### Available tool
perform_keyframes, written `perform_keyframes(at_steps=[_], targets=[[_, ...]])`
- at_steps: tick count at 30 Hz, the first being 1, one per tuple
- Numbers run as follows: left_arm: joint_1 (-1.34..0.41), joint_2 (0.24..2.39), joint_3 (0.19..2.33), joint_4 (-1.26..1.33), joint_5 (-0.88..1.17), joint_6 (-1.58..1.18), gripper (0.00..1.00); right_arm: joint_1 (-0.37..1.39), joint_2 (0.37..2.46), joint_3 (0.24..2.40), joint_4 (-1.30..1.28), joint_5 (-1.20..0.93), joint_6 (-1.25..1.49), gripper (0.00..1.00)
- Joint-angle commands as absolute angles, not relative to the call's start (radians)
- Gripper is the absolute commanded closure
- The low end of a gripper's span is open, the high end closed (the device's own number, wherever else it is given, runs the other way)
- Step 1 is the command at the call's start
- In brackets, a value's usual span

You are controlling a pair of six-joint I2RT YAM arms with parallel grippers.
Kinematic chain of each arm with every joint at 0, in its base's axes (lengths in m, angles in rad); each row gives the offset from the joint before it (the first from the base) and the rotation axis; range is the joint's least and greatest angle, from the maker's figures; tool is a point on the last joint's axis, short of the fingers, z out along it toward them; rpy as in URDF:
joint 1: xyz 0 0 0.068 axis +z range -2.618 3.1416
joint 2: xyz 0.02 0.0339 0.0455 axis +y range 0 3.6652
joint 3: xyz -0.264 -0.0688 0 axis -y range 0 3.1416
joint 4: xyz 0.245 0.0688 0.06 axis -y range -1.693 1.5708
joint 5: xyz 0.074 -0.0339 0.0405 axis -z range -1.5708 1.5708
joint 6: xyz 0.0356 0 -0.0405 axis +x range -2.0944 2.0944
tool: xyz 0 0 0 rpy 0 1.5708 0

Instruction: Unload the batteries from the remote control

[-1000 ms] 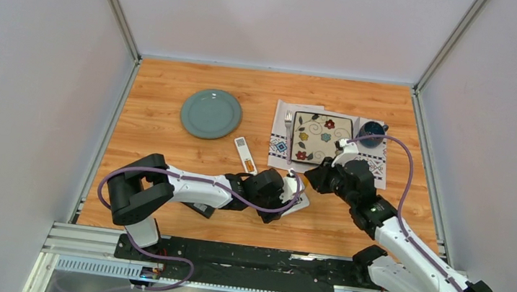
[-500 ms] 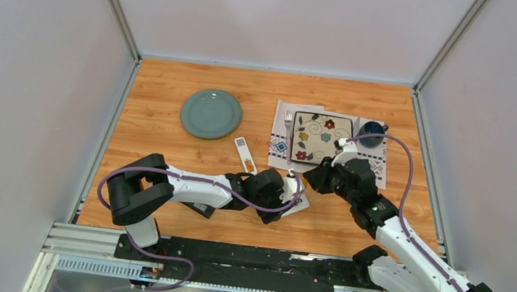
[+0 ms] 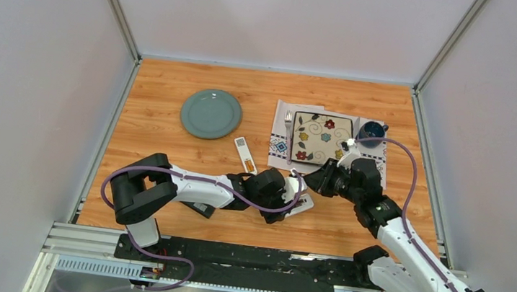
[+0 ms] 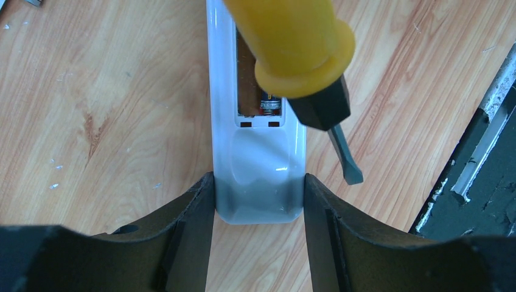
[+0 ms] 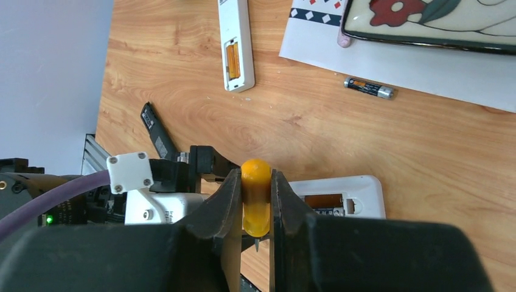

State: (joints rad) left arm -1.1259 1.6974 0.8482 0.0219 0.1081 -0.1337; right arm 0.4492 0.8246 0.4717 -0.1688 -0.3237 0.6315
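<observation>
Noted left gripper (image 4: 258, 182) clamped on remote (image 4: 258, 146) end, arm stretched low rightward. Noted right gripper (image 5: 256, 177) clamped on screwdriver (image 5: 256, 198) handle, arm bent leftward, blade beside remote. Found one battery (image 5: 322, 201) in open bay; loose battery (image 5: 369, 87) just beside mat (image 5: 395, 67).

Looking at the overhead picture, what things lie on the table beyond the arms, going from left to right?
Teal round plate → slim white remote → fork → flowered square plate → dark blue cup.
</observation>
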Motion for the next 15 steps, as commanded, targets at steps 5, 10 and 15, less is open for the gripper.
perform_keyframes(at_steps=[5, 10, 15], targets=[[-1.129, 1.747, 0.824, -0.104, 0.127, -0.167, 1.0, 0.397, 0.802, 0.523, -0.225, -0.288, 0.583, 1.0], [-1.131, 1.71, 0.827, -0.172, 0.035, -0.135, 0.64, 0.365, 0.805, 0.555, -0.247, -0.281, 0.542, 1.0], [-1.131, 1.672, 0.838, -0.225, -0.059, -0.113, 0.38, 0.354, 0.813, 0.575, -0.253, -0.276, 0.522, 1.0]])
